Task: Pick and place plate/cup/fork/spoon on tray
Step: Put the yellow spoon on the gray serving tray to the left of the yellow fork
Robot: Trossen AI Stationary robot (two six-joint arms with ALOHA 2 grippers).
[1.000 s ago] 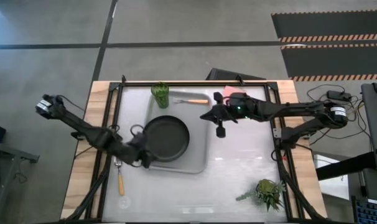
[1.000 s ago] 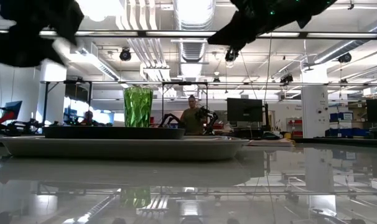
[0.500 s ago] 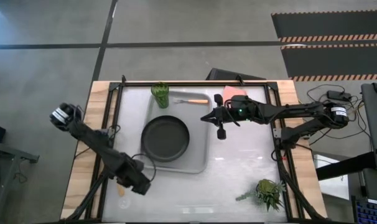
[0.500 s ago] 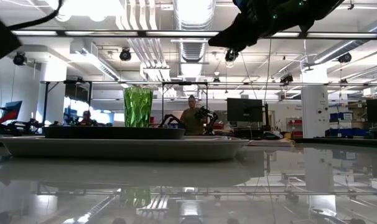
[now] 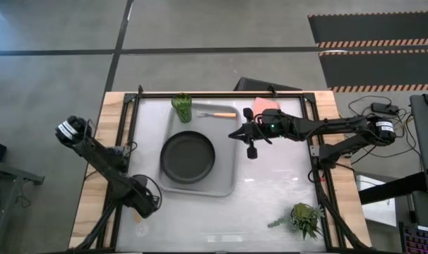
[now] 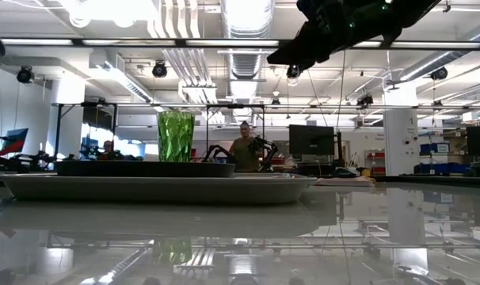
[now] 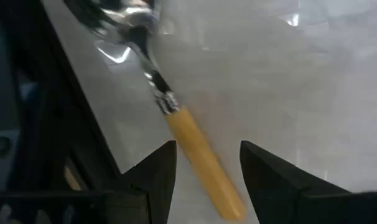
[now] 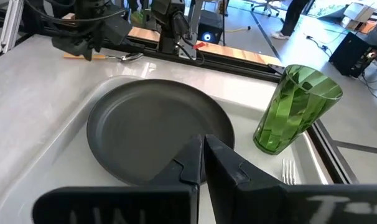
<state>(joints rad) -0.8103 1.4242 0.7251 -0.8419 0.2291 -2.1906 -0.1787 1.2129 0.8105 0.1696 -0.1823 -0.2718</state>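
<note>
The spoon (image 7: 176, 118) is lying on the table just ahead of my left gripper (image 7: 207, 165), its orange handle running in between my fingers, which are standing apart with nothing in them. A second ago I was still hanging over the near left edge of the tray (image 5: 224, 185), beside the plate (image 5: 188, 156); I am now arriving over the strip of table outside the tray's left side, at the near left corner, where the spoon (image 5: 138, 214) is resting. That is telling me the plate step is finished and I am lining up for the spoon, which I judge to be the last piece still off the tray. The plate is sitting in the tray's middle, the cup (image 5: 181, 107) standing in its far left corner, the fork (image 5: 217, 114) lying beside the cup along the far rim. My right gripper (image 5: 251, 147) is waiting above the table just off the tray's right side, fingers pressed together, barely shifting.
</note>
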